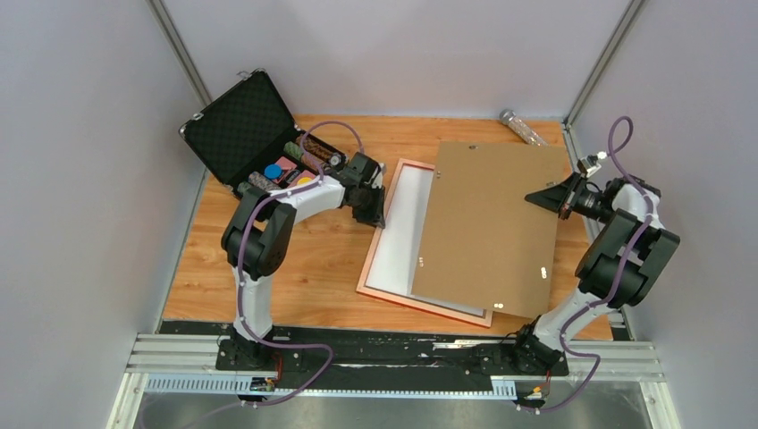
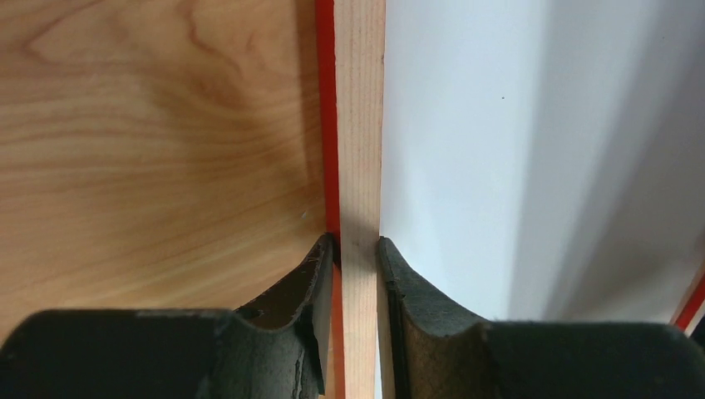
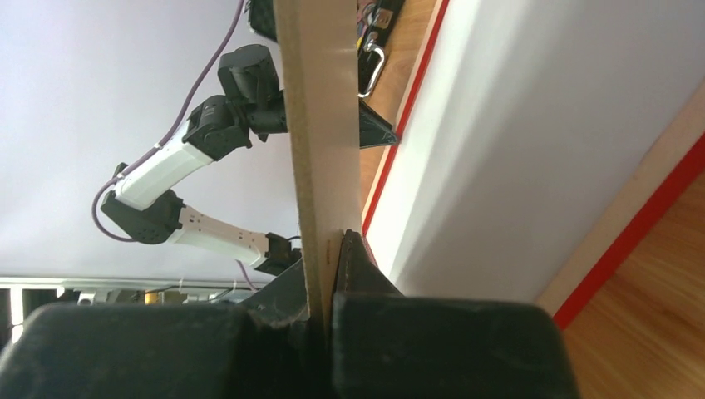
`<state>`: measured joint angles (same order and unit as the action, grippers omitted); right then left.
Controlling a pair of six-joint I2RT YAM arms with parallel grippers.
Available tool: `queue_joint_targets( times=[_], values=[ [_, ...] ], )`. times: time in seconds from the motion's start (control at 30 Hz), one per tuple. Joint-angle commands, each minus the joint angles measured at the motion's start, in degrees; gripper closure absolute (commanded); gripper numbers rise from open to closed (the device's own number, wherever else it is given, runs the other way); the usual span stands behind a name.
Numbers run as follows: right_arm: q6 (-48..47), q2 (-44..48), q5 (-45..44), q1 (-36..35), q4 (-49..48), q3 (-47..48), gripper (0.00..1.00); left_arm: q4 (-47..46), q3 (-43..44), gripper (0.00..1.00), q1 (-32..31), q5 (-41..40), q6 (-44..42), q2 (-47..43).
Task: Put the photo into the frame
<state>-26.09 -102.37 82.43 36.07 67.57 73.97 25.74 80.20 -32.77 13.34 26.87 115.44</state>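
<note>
Both sets of fingers are clenched on something. Your left fingers (image 1: 374, 213) straddle the left rail of the frame (image 1: 379, 241), one pad against each side of it, just left of centre in the overhead view. The frame lies flat on the bench (image 1: 313, 268), bare wood back up, with red along its outer edge. The photo (image 1: 400, 232) sits inside it, white back up, its right part hidden under the backing board (image 1: 492, 223). Your right fingers (image 1: 539, 197) pinch that brown board's right edge, holding that side raised. A black case (image 1: 237, 125) stands open at the upper left.
</note>
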Motion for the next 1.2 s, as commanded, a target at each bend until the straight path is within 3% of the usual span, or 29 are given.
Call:
queue_joint_targets(
  times=[0.0, 0.17, 0.4, 0.57, 0.87, 1.17],
  values=[
    [17.25, 4.94, 6.82, -3.05, -14.71, -4.35, 1.00, -2.28, -4.89, 1.00, 1.28, -2.95, -0.52, -6.59],
    [33.30, 5.66, 6.65, -5.90, -34.69, -12.88, 1.00, -5.55, -10.09, 1.00, 2.49, -4.26, 1.80, -11.52],
    [38.00, 0.48, 5.99, -12.07, -41.41, -13.41, 1.00, -11.97, -17.64, 1.00, 3.45, -5.27, 8.68, -16.38],
    [48.24, -2.02, 3.87, -16.46, -53.72, -14.88, 1.00, -16.58, -20.42, 1.00, 3.59, -3.79, 14.31, -16.29],
    [58.52, -4.49, -0.17, -20.75, -67.00, -18.79, 1.00, -20.91, -24.29, 0.99, 3.52, -1.94, 20.70, -15.84],
    [69.75, -8.37, -0.62, -21.87, -81.49, -18.55, 1.00, -23.06, -25.60, 0.63, 2.56, -0.68, 22.16, -16.39]
  ],
)
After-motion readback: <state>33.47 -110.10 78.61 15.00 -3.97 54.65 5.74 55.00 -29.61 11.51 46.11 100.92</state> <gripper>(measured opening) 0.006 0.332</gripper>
